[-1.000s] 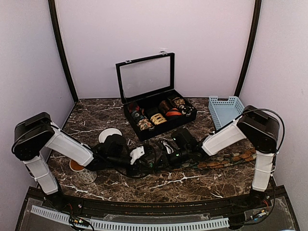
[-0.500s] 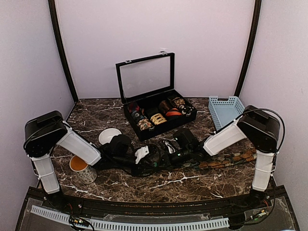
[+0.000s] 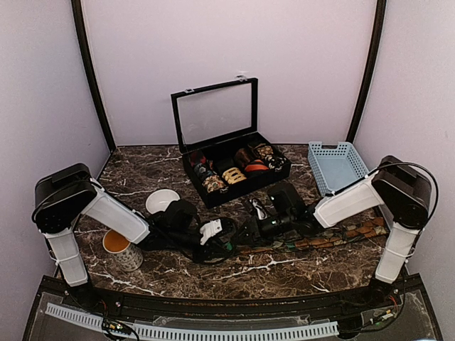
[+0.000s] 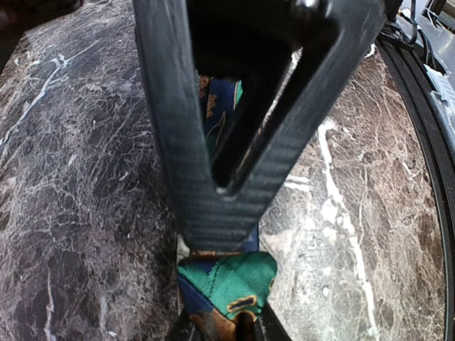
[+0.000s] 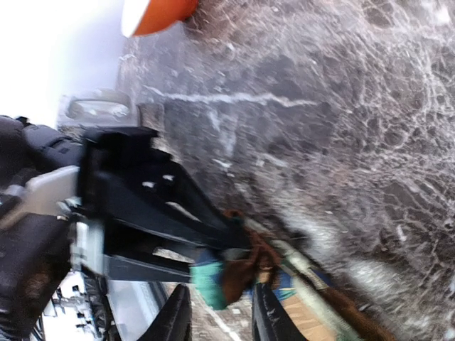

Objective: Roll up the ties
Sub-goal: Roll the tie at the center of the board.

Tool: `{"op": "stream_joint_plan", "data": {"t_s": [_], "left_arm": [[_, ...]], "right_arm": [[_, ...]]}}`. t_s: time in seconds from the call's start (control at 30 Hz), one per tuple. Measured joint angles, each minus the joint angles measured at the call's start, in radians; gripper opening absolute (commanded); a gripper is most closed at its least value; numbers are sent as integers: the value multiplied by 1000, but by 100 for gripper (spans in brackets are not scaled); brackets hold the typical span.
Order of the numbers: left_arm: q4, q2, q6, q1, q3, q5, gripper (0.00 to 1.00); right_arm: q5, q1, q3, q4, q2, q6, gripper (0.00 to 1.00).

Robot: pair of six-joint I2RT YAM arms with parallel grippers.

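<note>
1 tie (image 3: 330,241) lies flat on the counter (image 3: 284,271). Its long axis runs left to right, from the middle of the counter out toward the right arm's base, angling slightly to the far side at that end. Its left end is bunched into the start of a roll, and the 2 tools meet there.

The left tool (image 3: 217,234) grips that end: its wrist view shows green and brown fabric pinched between closed fingers. The right tool (image 3: 250,229) faces it from the right, just beside it. Its 2 fingers stand apart, with the fold at their tips and not squeezed, as far as the right wrist view shows.

The free length trails rightward under the right arm. Rolling on would likely mean turning the held end rightward along that axis, and the right tool sits nearer the loose length.
</note>
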Motion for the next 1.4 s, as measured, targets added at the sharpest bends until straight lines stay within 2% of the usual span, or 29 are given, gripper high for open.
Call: {"op": "stream_joint_plan", "data": {"t_s": [0.17,0.37,0.47,0.6,0.63,0.73,1.0,1.2,1.23,1.27,1.4], "left_arm": [[-16,0,2,0,8,2,20],[-16,0,1,0,8,2,21],[-16,0,0,0,8,2,22],[-16,0,0,0,8,3,22],[-16,0,0,0,8,3,22],[-17,0,0,0,8,2,26],[-34,-26,-23,0,-14,-15,51],[-65,-173,-37,0,-90,-67,75],[-63,-198,-37,0,-97,-75,80],[-52,-228,-38,0,-105,-85,96],[42,-298,-69,0,-150,-108,99]], "right_arm": [[-30,2,1,21,-19,18,42],[-45,20,35,5,17,18,36],[-47,28,54,-4,48,14,26],[-38,29,67,-25,66,-1,3],[-31,29,71,-37,69,-2,0],[-23,29,75,-55,69,-14,0],[-20,28,72,-60,69,-24,0],[-19,21,63,-55,69,-26,0],[-19,19,62,-54,69,-26,0],[-19,18,61,-54,69,-26,0],[-19,14,52,-48,69,-26,0]]}}
